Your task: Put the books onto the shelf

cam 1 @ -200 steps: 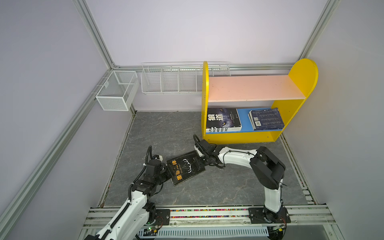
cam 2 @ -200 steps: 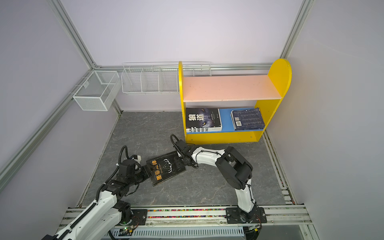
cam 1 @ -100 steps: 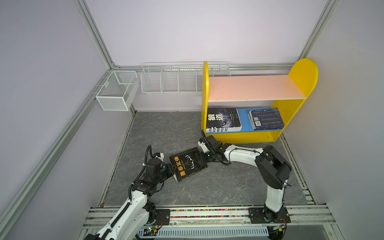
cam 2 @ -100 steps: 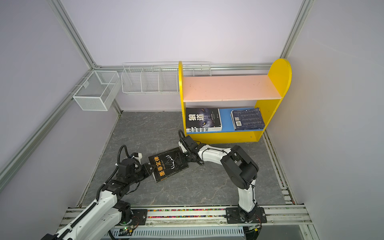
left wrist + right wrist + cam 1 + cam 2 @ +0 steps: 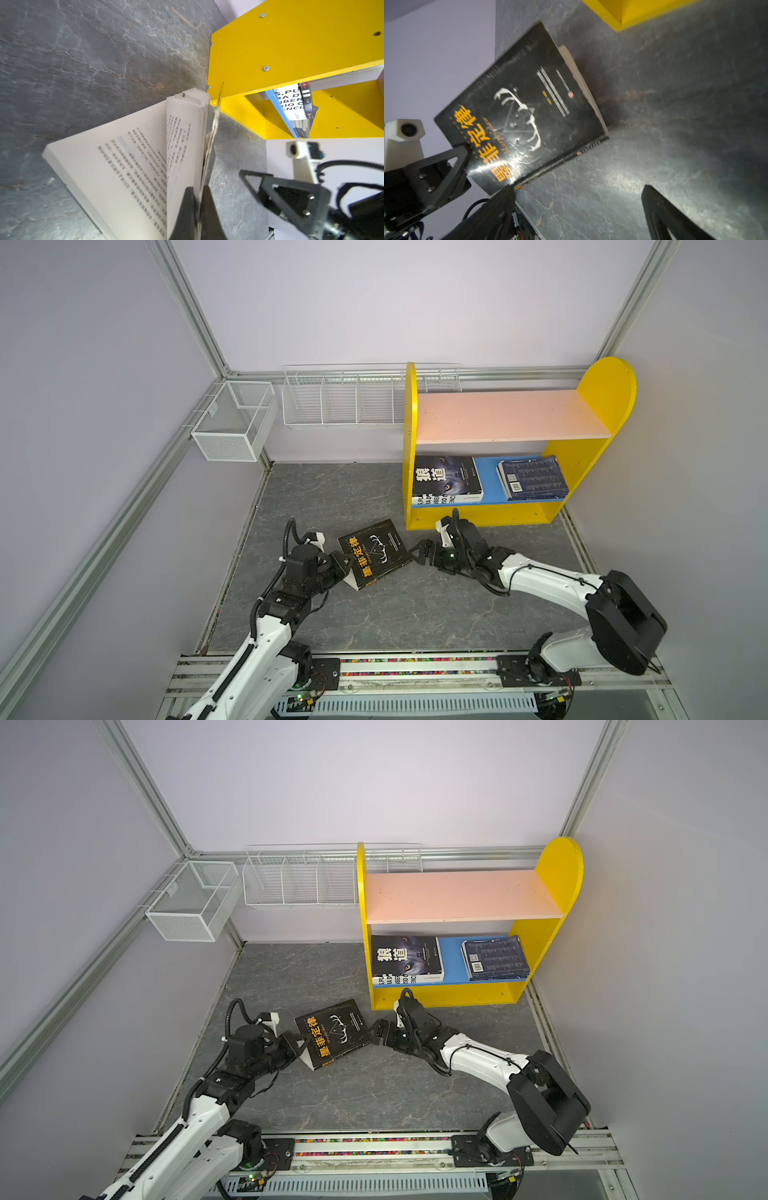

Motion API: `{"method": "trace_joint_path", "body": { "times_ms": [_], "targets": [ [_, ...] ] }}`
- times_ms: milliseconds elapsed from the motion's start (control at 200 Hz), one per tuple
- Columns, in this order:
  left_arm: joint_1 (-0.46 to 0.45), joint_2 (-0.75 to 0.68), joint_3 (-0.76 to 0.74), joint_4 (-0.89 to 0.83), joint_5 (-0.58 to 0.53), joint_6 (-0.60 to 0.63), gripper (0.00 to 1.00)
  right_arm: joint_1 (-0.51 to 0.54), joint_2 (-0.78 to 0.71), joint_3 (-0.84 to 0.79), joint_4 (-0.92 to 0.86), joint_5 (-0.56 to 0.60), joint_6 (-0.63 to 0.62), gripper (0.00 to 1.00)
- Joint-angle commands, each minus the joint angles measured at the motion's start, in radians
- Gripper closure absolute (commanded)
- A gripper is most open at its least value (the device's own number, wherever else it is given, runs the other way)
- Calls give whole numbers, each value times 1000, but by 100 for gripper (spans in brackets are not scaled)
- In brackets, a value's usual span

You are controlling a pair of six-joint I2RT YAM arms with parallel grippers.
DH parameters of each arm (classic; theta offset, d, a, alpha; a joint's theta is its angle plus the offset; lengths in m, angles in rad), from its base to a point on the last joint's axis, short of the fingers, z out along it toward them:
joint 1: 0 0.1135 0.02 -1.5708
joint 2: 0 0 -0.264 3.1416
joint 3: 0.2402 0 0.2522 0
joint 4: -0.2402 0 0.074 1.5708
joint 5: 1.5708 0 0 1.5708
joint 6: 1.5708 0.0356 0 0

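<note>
A black book point(image 5: 374, 553) point(image 5: 334, 1033) with an orange Chinese title lies tilted on the grey floor in front of the shelf point(image 5: 511, 416) point(image 5: 457, 896). My left gripper point(image 5: 347, 562) point(image 5: 198, 193) is shut on its cover at the near left edge, and the page block point(image 5: 124, 155) hangs open below. My right gripper point(image 5: 417, 553) point(image 5: 578, 187) stands open just right of the book, holding nothing. On the blue lower board a black book point(image 5: 446, 477) lies on a white one point(image 5: 432, 499), with a navy book point(image 5: 532, 477) to the right.
Two white wire baskets point(image 5: 232, 423) point(image 5: 340, 398) hang on the back left walls. The shelf's yellow side panel point(image 5: 291, 52) stands close behind the book. Walls close in left and right, and the arms' rail point(image 5: 415, 668) runs along the front.
My left gripper has shut on the book's cover. The right gripper has let go, opened wide and drawn back to the right. The book has shifted slightly toward the shelf.
</note>
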Motion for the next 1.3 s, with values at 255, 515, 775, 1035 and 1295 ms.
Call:
{"method": "trace_joint_path", "body": {
  "times_ms": [255, 515, 775, 1035, 1295],
  "targets": [
    [-50, 26, 56, 8, 4, -104, 100, 146, 237, -90, 667, 48, 440, 4],
    [-78, -21, 10, -13, -23, -140, 100, 198, 444, -125, 923, 111, 588, 12],
    [-120, -38, -60, -50, -17, -174, 100, 202, 541, -179, 1137, 179, 675, 26],
    [-186, -128, -131, -62, -88, -299, 100, 209, 604, -217, 1245, 240, 738, 54],
    [-208, -92, -114, -69, -103, -294, 94, 198, 591, -229, 1268, 258, 734, 79]
  ]
}}
